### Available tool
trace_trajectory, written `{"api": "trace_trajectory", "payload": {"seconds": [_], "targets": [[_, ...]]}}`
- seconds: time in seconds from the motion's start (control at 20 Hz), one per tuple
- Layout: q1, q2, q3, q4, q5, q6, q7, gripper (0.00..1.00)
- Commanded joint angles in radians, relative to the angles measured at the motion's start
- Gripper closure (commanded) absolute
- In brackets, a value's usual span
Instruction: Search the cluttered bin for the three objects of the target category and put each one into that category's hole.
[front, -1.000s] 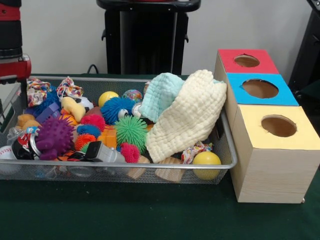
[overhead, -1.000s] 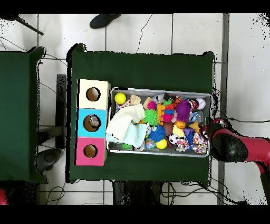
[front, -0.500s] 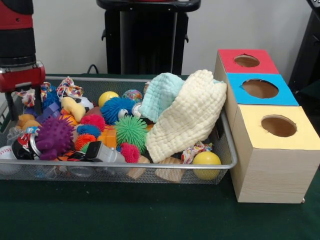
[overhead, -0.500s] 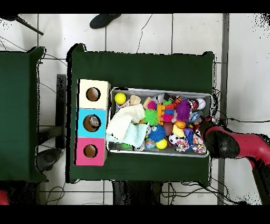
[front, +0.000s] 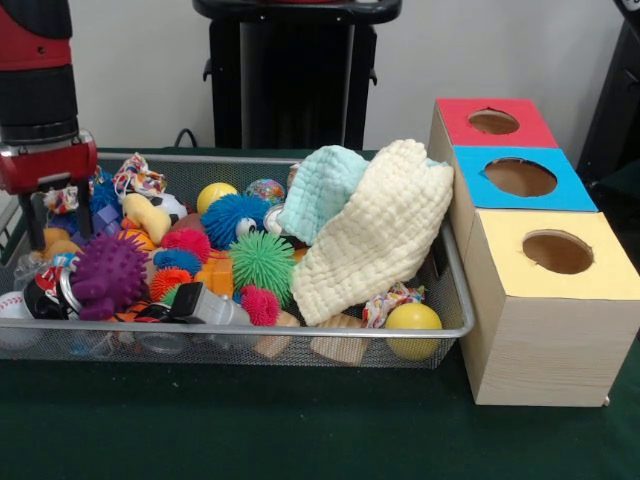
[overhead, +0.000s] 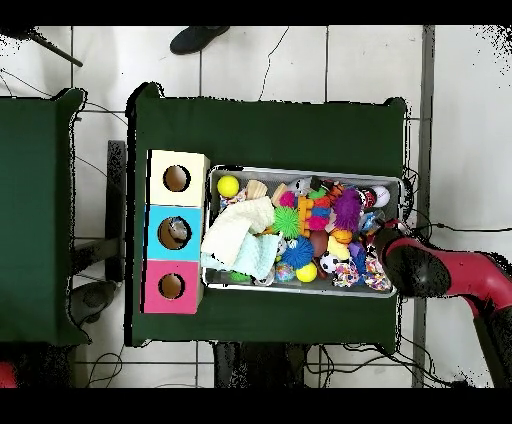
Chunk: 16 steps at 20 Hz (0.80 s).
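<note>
Shifted a bit further over the bin (front: 455, 325) since a moment back, that gripper (front: 60, 215). Front view: fingers spread, dipped among the toys at the left end, gripping nothing; purple spiky ball (front: 108, 275) just beside. Couldn't read any writing. Overhead: arm (overhead: 440, 275) covered the bin's (overhead: 300, 171) right end.

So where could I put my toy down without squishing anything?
The green tablecloth is bare in front of the bin and the yellow-topped box. The overhead view shows another bare strip beyond the bin's long side. Inside the bin it's packed: balls, spiky toys, and two cloths piled near the boxes. The gripper hangs over the opposite end.
</note>
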Motion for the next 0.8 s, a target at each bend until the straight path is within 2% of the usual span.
{"api": "trace_trajectory", "payload": {"seconds": [0.05,0.8], "targets": [[-0.004,0.054,0.034,-0.105,0.003,0.085,-0.276,0.0],[-0.017,0.079,0.043,-0.14,0.006,0.088,-0.316,0.0]]}}
